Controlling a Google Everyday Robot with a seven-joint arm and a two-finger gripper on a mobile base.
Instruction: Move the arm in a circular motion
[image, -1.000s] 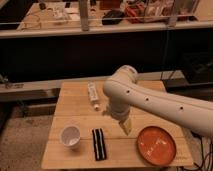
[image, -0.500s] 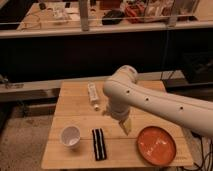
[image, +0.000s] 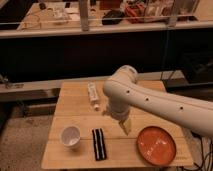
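The thick white arm (image: 150, 102) reaches in from the right edge over the wooden table (image: 77, 117), with small dark dots along its segment and a rounded joint near the table's middle. Its narrow pale gripper (image: 125, 127) points down well above the table top, between the black object and the orange plate. It holds nothing that I can see.
On the table stand a white cup (image: 70, 136) at front left, a black rectangular object (image: 99, 144) at front centre, an orange plate (image: 157, 145) at front right, and a white bottle (image: 93, 96) lying at the back. A dark rail and cluttered benches lie behind.
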